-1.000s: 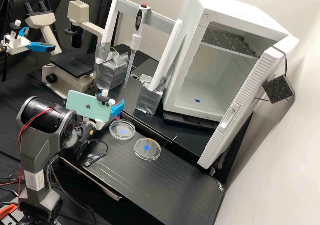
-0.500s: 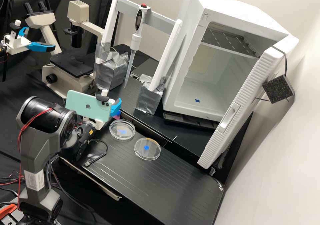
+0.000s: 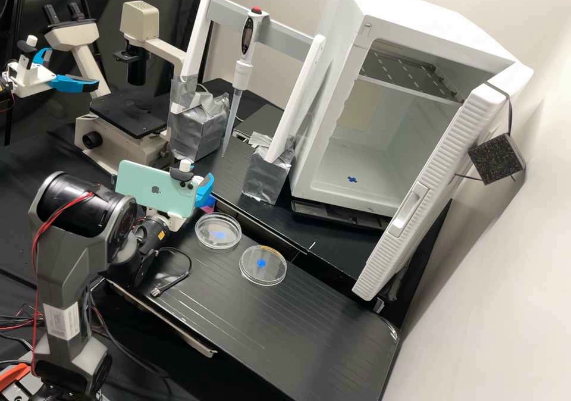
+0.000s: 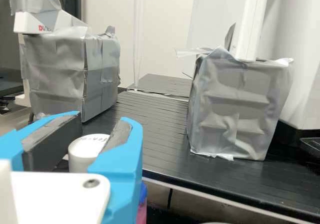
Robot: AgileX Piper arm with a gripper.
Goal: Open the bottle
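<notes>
At left in the high view, a beige microscope (image 3: 128, 136) is standing behind the arm. Next, the gripper (image 3: 206, 193) is holding its blue fingers (image 4: 120, 154) closed, and the bottle's white cap (image 4: 85, 151) is sitting between them in the wrist view; whether either finger is touching it, the pictures cannot tell. A pink item (image 4: 142, 213) with a blue top is resting just beside one finger, near the edge of a grooved black platform (image 4: 155, 156). Farther out, two silver-taped blocks (image 3: 199, 130) are flanking an open lane. Two petri dishes (image 3: 218, 232) are lying near each other on the nearer board (image 3: 309, 318). At right, a white cabinet's door (image 3: 428, 199) is standing open, its near end close to that board's far edge.
</notes>
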